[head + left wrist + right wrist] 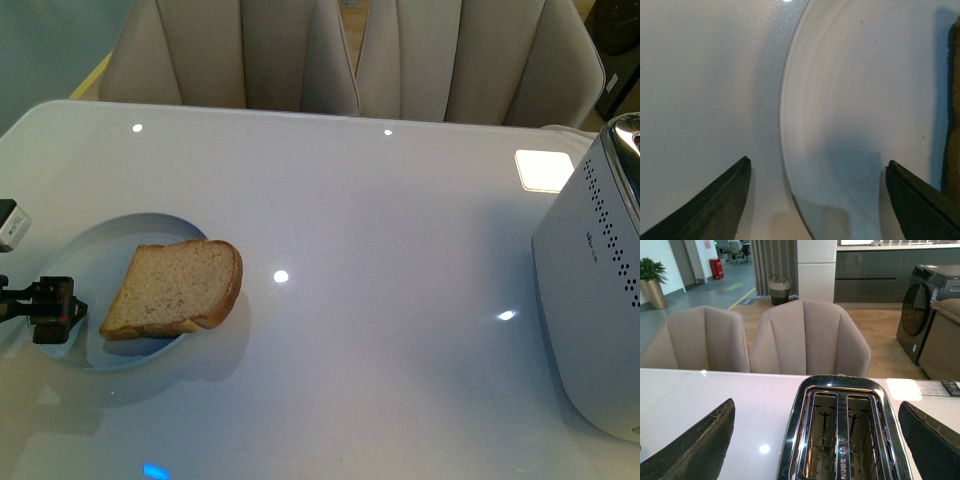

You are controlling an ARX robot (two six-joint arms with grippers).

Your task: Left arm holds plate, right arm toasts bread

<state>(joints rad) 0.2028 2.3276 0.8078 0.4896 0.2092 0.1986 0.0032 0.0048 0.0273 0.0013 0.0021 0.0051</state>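
A slice of light-brown bread point(177, 287) lies on the pale bluish-white plate point(100, 245) at the table's left. My left gripper point(55, 310) is open at the plate's left rim. In the left wrist view its jaws straddle the plate's rim point(785, 125), one finger point(715, 200) over the table, the other point(920, 200) over the plate, with the bread's crust point(954, 100) at the edge. My right gripper point(815, 440) is open and empty, hovering above the toaster point(840, 430), whose two slots are empty. It does not show in the front view.
The silver toaster point(600, 280) stands at the table's right edge. Two beige chairs point(340, 50) stand behind the white table point(380, 250). A bright white patch point(543, 168) lies near the toaster.
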